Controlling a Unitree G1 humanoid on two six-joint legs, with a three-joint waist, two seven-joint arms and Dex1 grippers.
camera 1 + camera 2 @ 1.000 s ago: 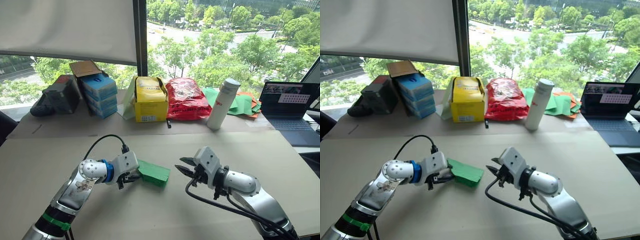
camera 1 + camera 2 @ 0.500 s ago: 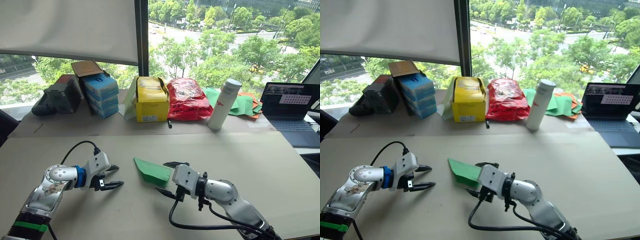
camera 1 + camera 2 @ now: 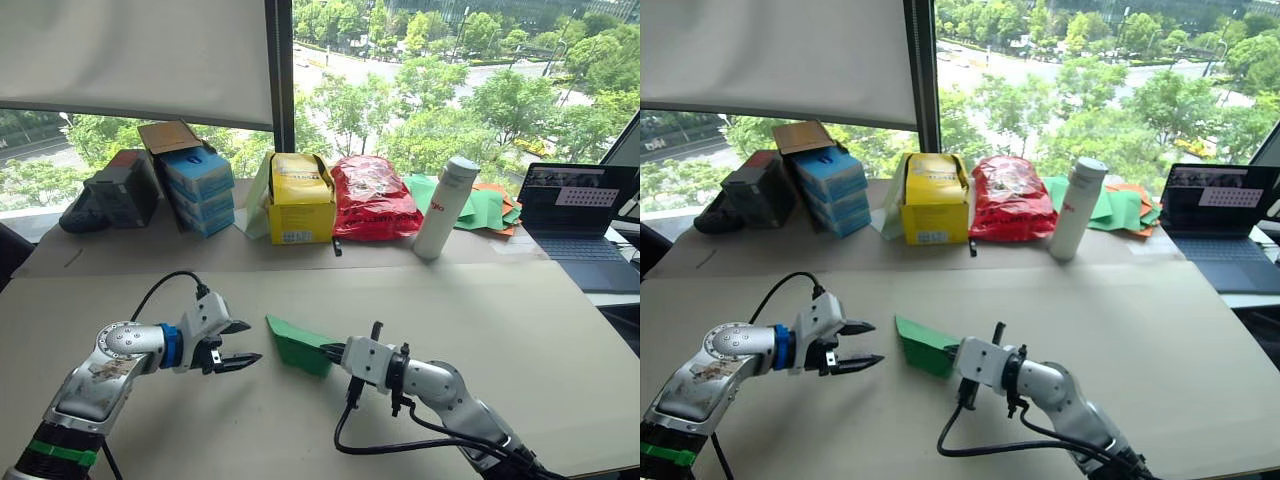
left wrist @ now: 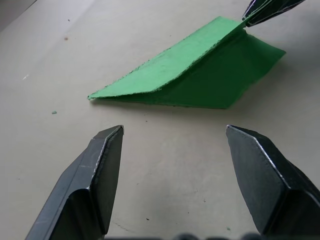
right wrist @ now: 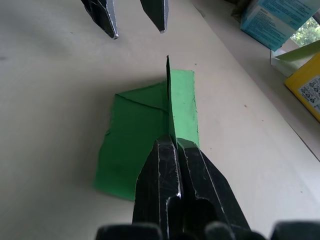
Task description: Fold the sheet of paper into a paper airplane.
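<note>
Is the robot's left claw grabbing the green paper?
No, the left claw is open with bare table between its fingers, and the green paper lies beyond its tips, untouched by them.

A wide beige table (image 3: 560, 330) spans the foreground, its surface matte and evenly lit by daylight. Behind it a large window (image 3: 440, 70) looks out on green treetops and a road. A pale roller blind (image 3: 130, 55) covers the upper left pane, beside a dark vertical window frame (image 3: 283, 75). Along the table's far edge stand boxes, a yellow carton (image 3: 301, 198), a red bag (image 3: 372, 198), a white bottle (image 3: 446, 206) and an open laptop (image 3: 582, 222).
</note>
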